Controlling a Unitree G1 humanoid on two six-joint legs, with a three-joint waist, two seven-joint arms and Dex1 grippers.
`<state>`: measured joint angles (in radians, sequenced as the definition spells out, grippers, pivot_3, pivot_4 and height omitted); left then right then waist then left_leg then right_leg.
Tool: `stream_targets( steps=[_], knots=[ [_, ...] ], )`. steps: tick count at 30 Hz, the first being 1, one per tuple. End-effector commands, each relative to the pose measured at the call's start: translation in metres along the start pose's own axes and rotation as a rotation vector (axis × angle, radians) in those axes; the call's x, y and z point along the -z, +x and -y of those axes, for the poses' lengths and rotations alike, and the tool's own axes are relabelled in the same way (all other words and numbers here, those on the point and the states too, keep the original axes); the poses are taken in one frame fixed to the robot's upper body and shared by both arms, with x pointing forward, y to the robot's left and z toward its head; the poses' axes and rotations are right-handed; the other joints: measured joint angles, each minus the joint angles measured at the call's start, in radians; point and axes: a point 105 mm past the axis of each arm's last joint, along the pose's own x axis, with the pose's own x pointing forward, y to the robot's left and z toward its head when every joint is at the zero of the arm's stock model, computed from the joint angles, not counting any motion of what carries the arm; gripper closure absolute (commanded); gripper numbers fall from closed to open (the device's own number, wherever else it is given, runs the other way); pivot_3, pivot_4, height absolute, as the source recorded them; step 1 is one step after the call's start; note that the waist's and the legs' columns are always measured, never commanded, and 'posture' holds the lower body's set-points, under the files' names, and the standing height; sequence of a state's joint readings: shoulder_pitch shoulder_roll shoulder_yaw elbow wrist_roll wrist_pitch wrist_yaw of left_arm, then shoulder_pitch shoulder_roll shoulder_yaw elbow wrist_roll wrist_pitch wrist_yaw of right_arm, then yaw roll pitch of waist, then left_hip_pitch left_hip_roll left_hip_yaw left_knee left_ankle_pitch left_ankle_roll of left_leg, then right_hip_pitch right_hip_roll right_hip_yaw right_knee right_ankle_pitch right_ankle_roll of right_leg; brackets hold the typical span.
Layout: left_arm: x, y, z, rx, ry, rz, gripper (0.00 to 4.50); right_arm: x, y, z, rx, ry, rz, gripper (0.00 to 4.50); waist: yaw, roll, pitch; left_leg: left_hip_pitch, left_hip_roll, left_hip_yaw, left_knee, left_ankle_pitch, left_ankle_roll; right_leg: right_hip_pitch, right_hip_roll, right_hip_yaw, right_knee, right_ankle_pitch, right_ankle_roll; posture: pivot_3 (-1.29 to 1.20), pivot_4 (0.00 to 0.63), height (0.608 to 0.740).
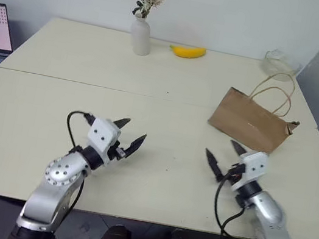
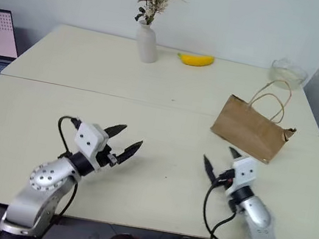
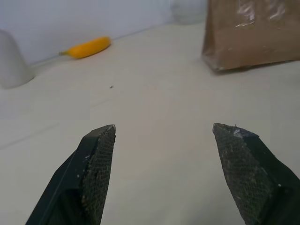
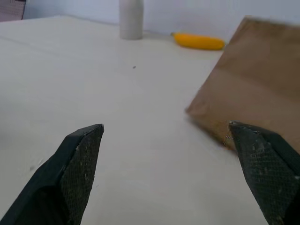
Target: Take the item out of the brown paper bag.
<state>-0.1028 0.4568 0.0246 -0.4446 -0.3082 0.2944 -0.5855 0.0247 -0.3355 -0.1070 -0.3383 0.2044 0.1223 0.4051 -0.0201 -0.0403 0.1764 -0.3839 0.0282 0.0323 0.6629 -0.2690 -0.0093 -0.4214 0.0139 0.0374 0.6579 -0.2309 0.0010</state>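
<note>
Left fingers: my left gripper (image 1: 129, 135) hangs above the table (image 1: 156, 174) with its fingers spread wide and nothing between them.
Right fingers: my right gripper (image 1: 222, 155) has its fingers spread wide, also empty, hanging just above the table.
Which way the bag lies: the brown paper bag (image 1: 251, 121) sits ahead of my right gripper and a little to its right, near but not touching. From my left gripper it lies well apart, forward and far across to the right.
Nearer arm: the right, by a clear margin, I judge.
Bag's lie: it leans or lies on the table with a broad creased side turned toward me; its long axis runs roughly left to right, the right end a touch nearer me. The twine handles (image 1: 276, 90) loop up and back from the far edge, so I take the mouth to face away from me.
The item: I cannot see it; I judge it is inside the bag.
What the move turns on: the mouth faces away while my fingers point at the closed side, so I expect to reach over or around to the handle edge.
Beyond: a banana (image 1: 189, 51) and a white vase (image 1: 141, 36) stand at the far side, well clear of the bag.
</note>
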Motion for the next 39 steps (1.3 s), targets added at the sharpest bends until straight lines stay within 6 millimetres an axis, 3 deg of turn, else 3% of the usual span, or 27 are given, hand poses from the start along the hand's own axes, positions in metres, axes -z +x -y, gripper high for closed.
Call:
stream_targets(
  steps=[1,6,10,19,26,30,33,39],
  knots=[
    [-0.035,0.011,0.023,0.196,0.008,0.084,1.02,-0.03,-0.016,0.033,0.109,-0.077,0.055,0.0,-0.002,0.0,0.0,0.001,0.0,0.001,0.0,0.0,0.0,0.0,0.0,0.001,0.0,0.0,0.0,0.0,0.15,0.74],
    [-0.052,0.022,0.04,0.385,-0.001,0.102,1.02,-0.048,-0.028,0.07,0.174,-0.134,0.0,0.0,-0.012,0.001,0.0,0.001,0.001,0.001,-0.001,0.0,0.0,0.0,0.002,0.002,0.0,0.0,0.0,0.0,0.15,0.74],
    [-0.057,0.026,0.047,0.458,-0.002,0.11,1.02,-0.059,-0.018,0.094,0.155,-0.147,-0.065,0.0,-0.016,0.003,0.001,0.003,0.0,0.003,-0.001,0.0,0.0,0.0,0.002,0.004,0.002,0.0,0.0,0.0,0.15,0.74],
    [-0.056,0.029,0.045,0.454,0.025,0.109,1.02,-0.064,0.032,0.133,-0.053,-0.194,-0.266,0.0,-0.013,0.003,0.002,0.001,-0.001,0.002,-0.001,0.0,0.0,0.0,0.003,0.004,-0.001,0.0,0.0,0.0,0.15,0.74],
    [-0.053,0.024,0.047,0.416,0.028,0.105,1.02,-0.07,0.072,0.145,-0.062,-0.032,-0.27,0.0,-0.012,0.003,0.002,0.0,0.0,0.002,-0.001,0.0,0.001,-0.001,0.003,0.004,-0.002,0.0,0.0,0.0,0.15,0.74],
    [-0.054,0.022,0.048,0.399,0.022,0.112,1.02,-0.071,0.083,0.148,-0.015,0.074,-0.259,0.0,-0.011,0.003,0.002,0.0,0.0,0.001,-0.001,0.0,0.001,-0.001,0.003,0.003,-0.001,0.0,0.0,0.0,0.15,0.74],
    [-0.057,0.02,0.046,0.392,-0.001,0.125,1.0,-0.078,0.086,0.147,-0.001,0.177,-0.221,0.63,-0.011,0.004,0.002,0.0,0.0,0.002,-0.001,0.0,0.001,-0.001,0.002,0.004,-0.001,0.0,0.0,0.0,0.15,0.74],
    [-0.069,0.017,0.044,0.411,-0.051,0.166,1.0,-0.088,0.085,0.141,-0.025,0.162,-0.199,2.7,-0.01,0.004,0.003,-0.001,0.0,0.002,-0.001,0.0,0.0,-0.001,0.002,0.003,-0.001,0.0,0.001,0.0,0.15,0.74]
  ],
)
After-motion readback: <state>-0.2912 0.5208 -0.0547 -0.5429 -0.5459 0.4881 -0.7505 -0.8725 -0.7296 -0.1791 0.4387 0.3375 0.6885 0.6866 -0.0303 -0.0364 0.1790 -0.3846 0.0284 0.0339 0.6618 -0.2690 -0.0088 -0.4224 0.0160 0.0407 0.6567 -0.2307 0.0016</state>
